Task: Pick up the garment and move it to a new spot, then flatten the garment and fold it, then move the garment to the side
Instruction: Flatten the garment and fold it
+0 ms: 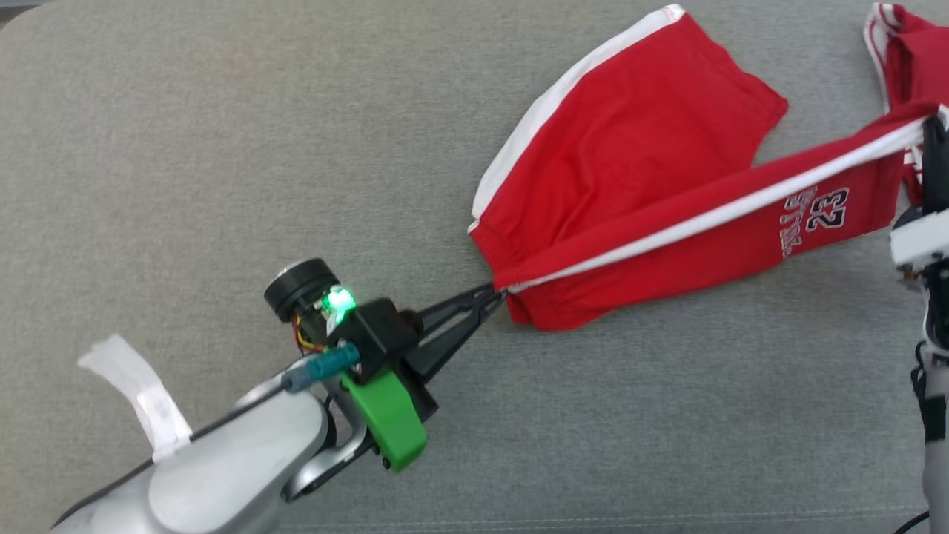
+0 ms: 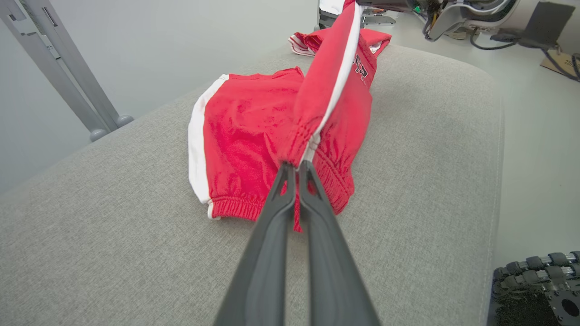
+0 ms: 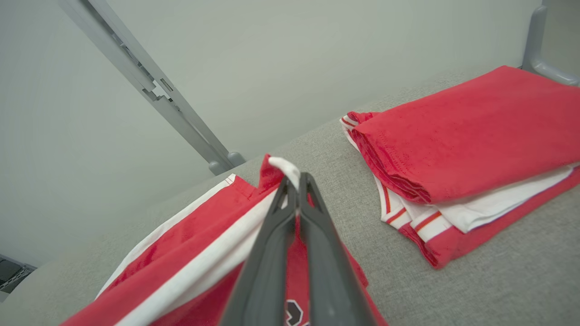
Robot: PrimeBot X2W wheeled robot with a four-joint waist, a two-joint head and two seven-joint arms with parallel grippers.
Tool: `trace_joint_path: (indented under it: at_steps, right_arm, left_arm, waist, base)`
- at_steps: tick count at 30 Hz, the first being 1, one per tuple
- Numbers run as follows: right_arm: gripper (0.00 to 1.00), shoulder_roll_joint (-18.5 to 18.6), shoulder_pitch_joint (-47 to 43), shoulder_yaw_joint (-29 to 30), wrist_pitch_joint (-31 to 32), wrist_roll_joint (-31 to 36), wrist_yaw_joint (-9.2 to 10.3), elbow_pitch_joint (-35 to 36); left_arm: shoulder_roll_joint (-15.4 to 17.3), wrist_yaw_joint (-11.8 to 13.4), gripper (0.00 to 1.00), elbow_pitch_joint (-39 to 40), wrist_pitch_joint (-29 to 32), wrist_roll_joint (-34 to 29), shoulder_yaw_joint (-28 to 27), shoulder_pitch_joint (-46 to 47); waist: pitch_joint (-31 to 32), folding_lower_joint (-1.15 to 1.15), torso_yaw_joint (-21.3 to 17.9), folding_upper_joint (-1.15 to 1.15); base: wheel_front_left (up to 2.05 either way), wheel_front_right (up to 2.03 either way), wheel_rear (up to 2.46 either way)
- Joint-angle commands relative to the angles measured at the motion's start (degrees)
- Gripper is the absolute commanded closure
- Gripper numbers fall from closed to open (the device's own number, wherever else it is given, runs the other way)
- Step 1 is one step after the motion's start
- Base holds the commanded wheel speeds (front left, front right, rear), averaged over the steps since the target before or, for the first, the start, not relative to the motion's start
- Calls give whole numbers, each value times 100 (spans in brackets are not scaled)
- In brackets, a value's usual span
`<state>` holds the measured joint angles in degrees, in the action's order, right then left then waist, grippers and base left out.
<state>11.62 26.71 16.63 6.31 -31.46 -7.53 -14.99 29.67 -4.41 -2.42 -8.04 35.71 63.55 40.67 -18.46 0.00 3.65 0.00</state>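
Note:
The garment (image 1: pixel 637 163) is a pair of red shorts with white side stripes and a "23" print, lying on the grey cushion. My left gripper (image 1: pixel 498 295) is shut on its elastic waistband corner (image 2: pixel 297 156), lifting that edge. At the right edge of the head view, my right gripper (image 1: pixel 933 130) is shut on the hem end of the same white-striped edge (image 3: pixel 285 165). The stripe is stretched taut between the two grippers, above the surface. The other leg (image 2: pixel 235 136) lies flat on the cushion.
A folded red and white garment (image 3: pixel 462 136) lies on the cushion at the far right (image 1: pixel 901 44), just beyond my right gripper. The grey cushion (image 1: pixel 222 148) spreads wide to the left. A metal frame leg (image 2: pixel 97 115) stands behind it; a floor edge lies right (image 2: pixel 534 136).

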Motion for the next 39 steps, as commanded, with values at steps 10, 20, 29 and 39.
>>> trace_joint_path:
  at_steps: [10, 20, 29, 39]
  right_arm:
    - [100, 126, 1680, 32, 406, 659, 8, -1155]
    - [84, 95, 2543, -292, 120, 1070, 8, -2087]
    - [0, 202, 2667, -827, -462, 532, 3, -2250]
    - [0, 899, 1151, -2357, -1768, -495, 3, -1478]
  left_arm:
    - [-441, -296, 100, -906, -307, 854, -89, 742]
    - [-703, -305, 100, -1590, -601, 1118, 257, 1244]
    - [-896, -306, 0, -2040, -722, 1204, 168, 1206]
    - [-1005, 729, 0, -1288, -714, -138, -1555, -322]
  waist:
    - [-539, 0, 636, 0]
    - [-802, 0, 876, 0]
    - [-808, 0, 868, 0]
    - [-130, 0, 558, 0]
  base:
    - [0, 0, 0]
    - [0, 0, 0]
    - [0, 0, 0]
    - [0, 0, 0]
